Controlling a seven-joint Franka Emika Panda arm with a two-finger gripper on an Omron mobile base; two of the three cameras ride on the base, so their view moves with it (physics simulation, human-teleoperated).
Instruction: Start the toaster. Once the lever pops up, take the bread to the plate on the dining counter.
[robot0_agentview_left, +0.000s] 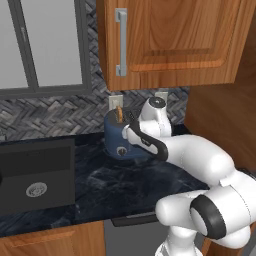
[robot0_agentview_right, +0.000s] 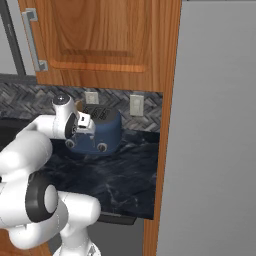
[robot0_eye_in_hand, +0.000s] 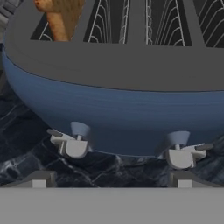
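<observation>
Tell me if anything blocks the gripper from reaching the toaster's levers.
Nothing visible does. In the hand view the open gripper faces the toaster front, with bare worktop below and both levers unobstructed. The bread sits in a slot.

Black marble worktop (robot0_agentview_left: 125, 185) carries the toaster (robot0_agentview_left: 116, 140); sink (robot0_agentview_left: 35, 175) inset left.

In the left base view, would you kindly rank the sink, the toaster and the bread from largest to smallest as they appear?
1. The sink, largest, though it sits nearer the camera.
2. The toaster, partly hidden by the arm.
3. The bread, a thin sliver sticking up from a slot.
</observation>
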